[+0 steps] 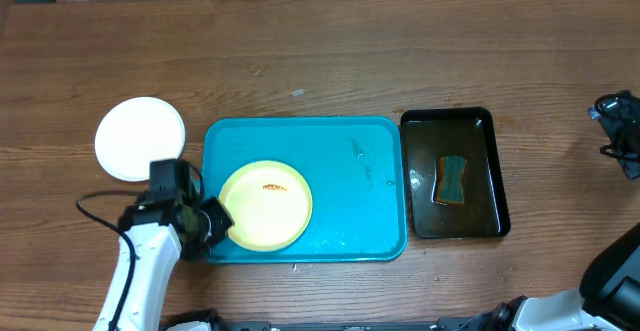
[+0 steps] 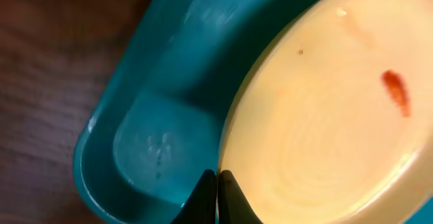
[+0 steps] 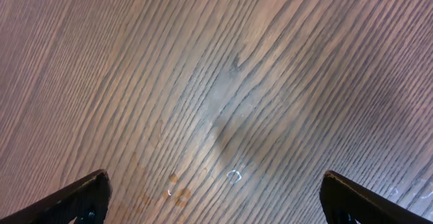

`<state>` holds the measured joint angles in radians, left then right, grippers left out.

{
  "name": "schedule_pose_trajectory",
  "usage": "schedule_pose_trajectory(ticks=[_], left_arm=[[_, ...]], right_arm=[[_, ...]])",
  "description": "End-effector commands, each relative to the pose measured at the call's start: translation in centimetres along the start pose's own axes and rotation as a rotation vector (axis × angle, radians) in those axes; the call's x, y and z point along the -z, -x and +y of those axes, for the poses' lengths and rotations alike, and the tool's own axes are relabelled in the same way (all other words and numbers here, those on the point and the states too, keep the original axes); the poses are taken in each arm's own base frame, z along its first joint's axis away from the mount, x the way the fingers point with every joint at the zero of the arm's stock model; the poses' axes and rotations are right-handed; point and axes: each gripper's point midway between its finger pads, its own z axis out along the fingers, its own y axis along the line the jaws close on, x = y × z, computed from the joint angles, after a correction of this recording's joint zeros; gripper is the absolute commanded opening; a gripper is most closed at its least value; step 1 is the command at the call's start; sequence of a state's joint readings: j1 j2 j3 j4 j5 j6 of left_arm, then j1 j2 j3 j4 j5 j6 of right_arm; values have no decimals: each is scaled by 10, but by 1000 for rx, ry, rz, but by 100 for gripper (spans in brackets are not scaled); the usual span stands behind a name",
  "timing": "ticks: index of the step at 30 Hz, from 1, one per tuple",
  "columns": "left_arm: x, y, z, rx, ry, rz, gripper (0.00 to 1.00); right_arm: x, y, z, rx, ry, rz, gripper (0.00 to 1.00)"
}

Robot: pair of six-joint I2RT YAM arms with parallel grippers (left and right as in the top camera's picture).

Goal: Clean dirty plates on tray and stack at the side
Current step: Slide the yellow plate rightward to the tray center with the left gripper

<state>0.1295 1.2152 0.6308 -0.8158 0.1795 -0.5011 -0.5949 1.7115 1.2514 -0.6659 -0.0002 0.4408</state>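
The smeared pale yellow round plate (image 1: 265, 207) is gripped at its rim by the left hand (image 2: 217, 185), and scrubbing seems called for next.

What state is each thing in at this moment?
tray: holds one plate
yellow plate: on tray, orange smear, dirty
white plate: on table beside tray, looks clean
basin: filled with dark water
sponge: lying in basin's water
left gripper: shut on yellow plate's rim
right gripper: open, over bare table

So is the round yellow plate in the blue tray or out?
In. The round pale yellow plate lies within the rimmed turquoise plastic tray.
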Motion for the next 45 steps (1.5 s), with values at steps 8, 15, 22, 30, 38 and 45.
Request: schedule_pose_trajectory(ticks=[8, 15, 22, 30, 38, 45], left_arm=[[14, 34, -76, -319, 51, -65, 4], [0, 31, -106, -394, 154, 82, 27], [39, 30, -88, -317, 256, 160, 33], [12, -13, -41, -178, 375, 292, 52], [-13, -18, -21, -74, 382, 277, 48], [-29, -15, -21, -56, 334, 251, 38]], right_arm=[[4, 6, 3, -2, 12, -19, 100], [4, 6, 3, -2, 12, -19, 100], [4, 6, 3, -2, 12, -19, 100], [4, 6, 3, -2, 12, -19, 100], [4, 6, 3, -2, 12, -19, 100], [4, 6, 3, -2, 12, -19, 100]])
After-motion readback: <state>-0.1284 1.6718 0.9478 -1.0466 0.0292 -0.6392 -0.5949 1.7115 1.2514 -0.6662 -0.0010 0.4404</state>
